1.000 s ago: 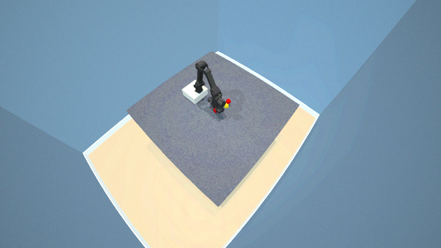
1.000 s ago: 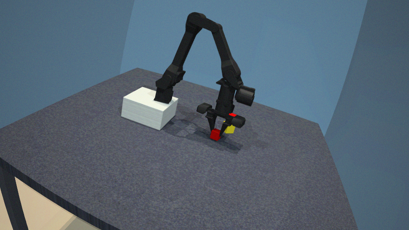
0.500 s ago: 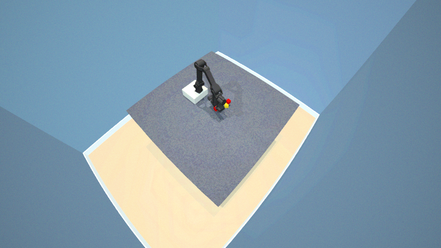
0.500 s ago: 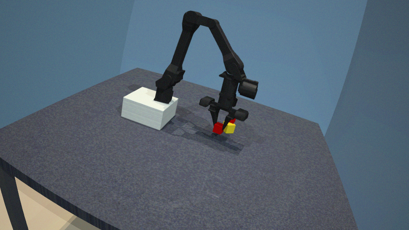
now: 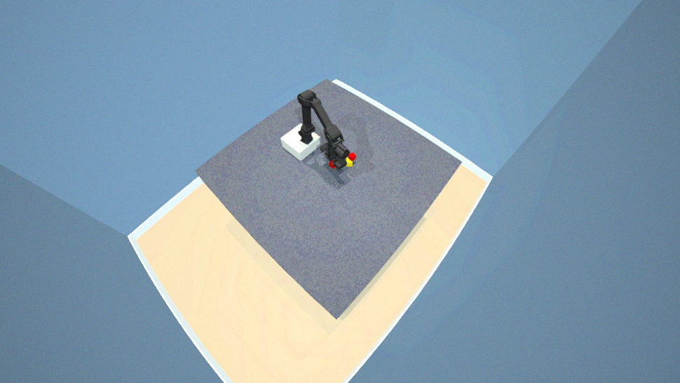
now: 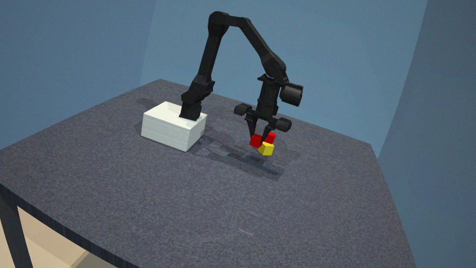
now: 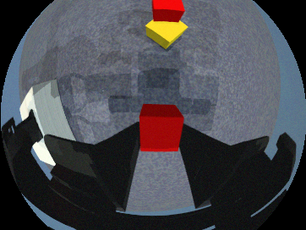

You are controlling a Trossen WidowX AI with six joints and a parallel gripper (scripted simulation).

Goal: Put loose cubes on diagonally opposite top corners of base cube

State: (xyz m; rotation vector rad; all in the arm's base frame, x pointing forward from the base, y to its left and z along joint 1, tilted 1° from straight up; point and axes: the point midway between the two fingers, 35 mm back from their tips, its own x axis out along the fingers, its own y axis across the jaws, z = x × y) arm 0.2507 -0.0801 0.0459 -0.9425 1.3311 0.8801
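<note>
My gripper (image 6: 260,135) is clamped on a red cube (image 6: 255,140), lifted off the surface (image 6: 133,199) — yellow base (image 6: 266,148) just beside, near the middle of the table.

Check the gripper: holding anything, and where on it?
Yes. The gripper is shut on a red cube, fingers on two opposite side faces.

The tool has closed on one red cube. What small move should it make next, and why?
Probably lift a little higher, then carry toward the yellow base cube. The tool is shut on a red cube; the other red cube already sits on the base's far corner, so the near corner looks free.
</note>
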